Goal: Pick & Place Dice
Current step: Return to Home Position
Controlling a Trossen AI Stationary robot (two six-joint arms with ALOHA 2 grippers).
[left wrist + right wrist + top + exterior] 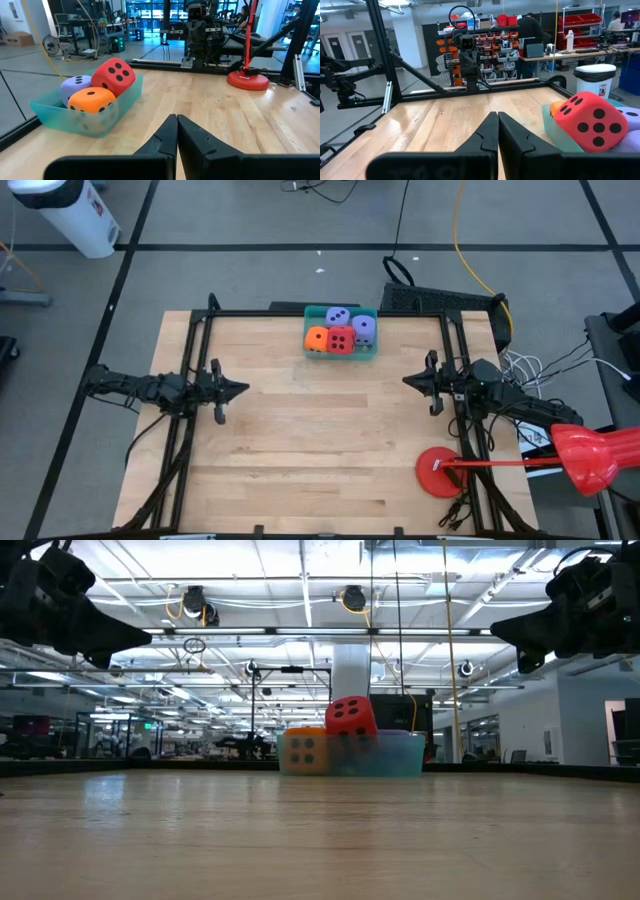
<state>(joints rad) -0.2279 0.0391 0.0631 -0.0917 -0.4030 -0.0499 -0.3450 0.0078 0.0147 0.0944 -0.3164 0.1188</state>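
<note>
Plainly, both arms are empty. The left gripper (pixel 238 389) has its fingers pressed together on nothing. It hangs over the table (pixel 320 445) well apart from the bin (pixel 340 357), off to the bin's left and nearer the front. The right gripper (pixel 410 380) mirrors it on the bin's other side, likewise closed with nothing between its fingers. Each wrist view shows the two dark fingers meeting tip to tip, with bare wood beyond them.

Outward from there, the see-through blue-green bin sits at the table's far edge, about midway between the two arms. All four dice are inside it. The orange die (pixel 316 339) and the red die (pixel 342 339) fill its near half, and the two lavender dice (pixel 339 316) sit behind them. In the low view the red one rides above the rim. No die lies on the wood outside the bin.

I judge the picking and placing finished. Only parking the arms is left, and they look close to parked.
</note>
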